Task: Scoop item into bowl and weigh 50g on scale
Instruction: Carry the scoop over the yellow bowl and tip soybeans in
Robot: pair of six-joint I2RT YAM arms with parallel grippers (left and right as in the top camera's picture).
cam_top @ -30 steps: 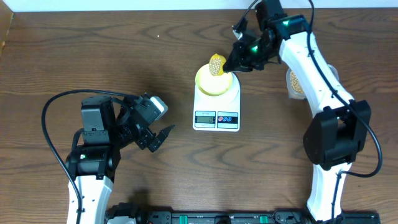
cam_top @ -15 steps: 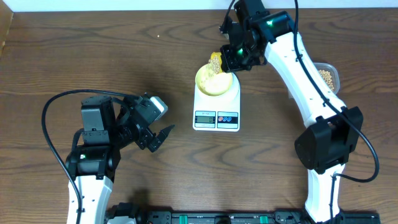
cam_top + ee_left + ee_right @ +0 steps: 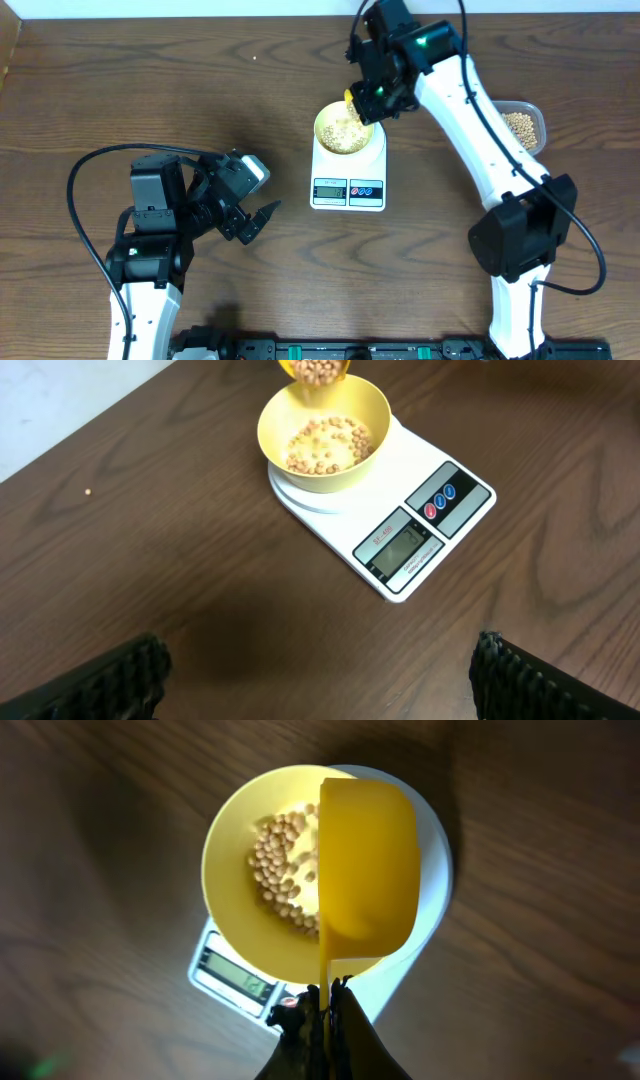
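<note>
As my right gripper [image 3: 325, 1008] clamps the scoop [image 3: 368, 870] tipped over the bowl [image 3: 228, 920], beans [image 3: 278, 870] drop in for the scale [image 3: 395, 515] to weigh | left gripper [image 3: 262, 218] apart, idle near front-left corner.

The right gripper [image 3: 325, 1012] clamps the thin handle of a yellow scoop [image 3: 367, 870]. The scoop is positioned over the right half of the bowl [image 3: 225, 890], with its smooth outer side facing the camera. Beans [image 3: 278, 870] lie inside the bowl. The bowl sits on the white scale [image 3: 435, 860]. The scale's display [image 3: 236, 981] is visible at lower left. The scale rests on a wooden table [image 3: 540, 870].
</note>
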